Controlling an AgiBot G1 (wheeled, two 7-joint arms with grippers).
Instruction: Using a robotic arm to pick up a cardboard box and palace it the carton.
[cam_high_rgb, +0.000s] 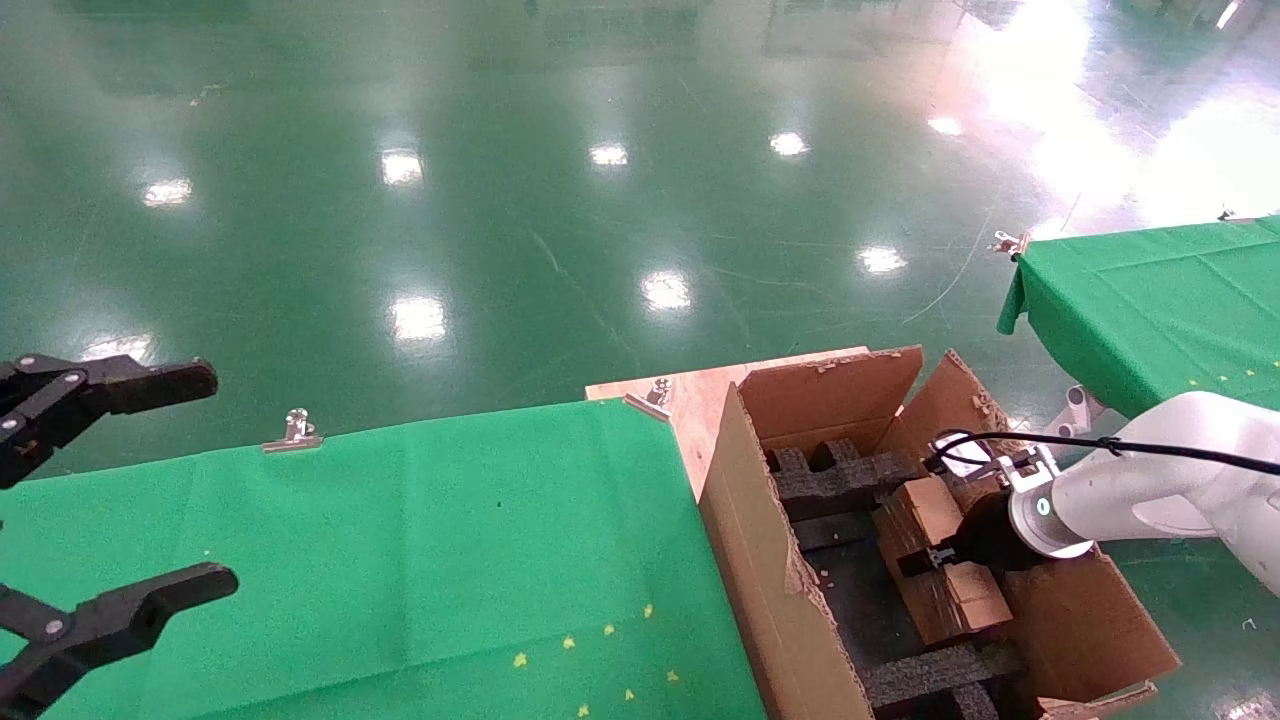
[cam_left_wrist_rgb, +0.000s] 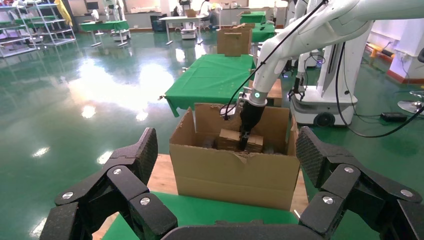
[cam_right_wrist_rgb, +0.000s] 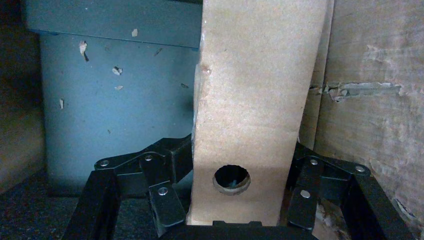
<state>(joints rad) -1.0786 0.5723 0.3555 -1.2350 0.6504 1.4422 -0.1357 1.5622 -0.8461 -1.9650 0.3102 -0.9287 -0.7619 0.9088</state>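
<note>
Box (cam_high_rgb: 935, 565) already down inside the carton (cam_high_rgb: 770, 560), clamped between the fingers (cam_right_wrist_rgb: 162, 202) of the right hand (cam_high_rgb: 935, 558) — tilted, lying among black foam inserts (cam_high_rgb: 840, 480), close to the carton's right wall. Best lowered slowly until the underside seems fully seated on foam, not perched on an insert edge. Worth levelling the tilt first, so nothing wedges against the wall. Only then fingers opened, and just wide enough to clear the box's sides — little room beside that wall. Straight lift out afterwards, clear of the torn flaps. Left hand (cam_high_rgb: 100, 510) parked wide open and empty above the green tabletop (cam_high_rgb: 450, 540), well apart from the carton.
</note>
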